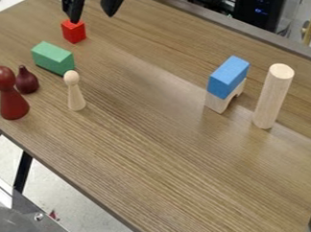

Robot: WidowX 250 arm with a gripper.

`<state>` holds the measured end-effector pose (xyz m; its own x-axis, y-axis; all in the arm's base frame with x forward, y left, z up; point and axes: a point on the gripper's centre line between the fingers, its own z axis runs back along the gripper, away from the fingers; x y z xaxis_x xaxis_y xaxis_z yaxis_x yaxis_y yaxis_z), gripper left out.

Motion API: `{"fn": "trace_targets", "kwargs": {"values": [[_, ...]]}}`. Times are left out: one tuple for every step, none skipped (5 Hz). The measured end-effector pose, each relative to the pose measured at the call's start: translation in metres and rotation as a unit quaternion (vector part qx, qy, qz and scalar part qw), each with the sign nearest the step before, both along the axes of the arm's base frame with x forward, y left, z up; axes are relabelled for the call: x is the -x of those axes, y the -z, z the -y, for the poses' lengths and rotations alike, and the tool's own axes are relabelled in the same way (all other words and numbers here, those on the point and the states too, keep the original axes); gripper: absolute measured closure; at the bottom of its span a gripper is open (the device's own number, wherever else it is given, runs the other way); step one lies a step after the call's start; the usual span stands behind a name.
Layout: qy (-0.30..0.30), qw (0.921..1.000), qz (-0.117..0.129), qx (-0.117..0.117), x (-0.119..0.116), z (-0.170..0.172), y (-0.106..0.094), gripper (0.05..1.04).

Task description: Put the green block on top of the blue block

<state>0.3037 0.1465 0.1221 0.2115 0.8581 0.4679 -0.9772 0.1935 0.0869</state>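
Note:
The gripper [94,11] is at the top edge, left of centre, with its two fingers spread apart and nothing between them. Below and to its left, the green block [52,58] lies on the wooden table. On the right side, the blue block [228,77] rests on a pale wooden arch block [217,103], well away from the gripper.
A red cube [74,31] stands just under the gripper's left finger. Near the green block are a pale peg figure [74,94], a dark red figure [13,101] and a small maroon piece [26,81]. A tall pale cylinder [271,98] stands right of the arch.

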Motion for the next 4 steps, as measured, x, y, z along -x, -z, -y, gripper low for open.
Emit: {"fn": "trace_targets", "kwargs": {"values": [[-0.053,0.9983,-0.013,-0.023,0.003,-0.009,0.009,0.084],[-0.077,0.9968,-0.017,-0.014,0.004,-0.019,0.026,0.084],[-0.107,0.9941,-0.012,-0.006,0.007,-0.029,0.04,0.084],[-0.127,0.9919,0.002,-0.005,0.008,-0.039,0.045,0.084]]}}
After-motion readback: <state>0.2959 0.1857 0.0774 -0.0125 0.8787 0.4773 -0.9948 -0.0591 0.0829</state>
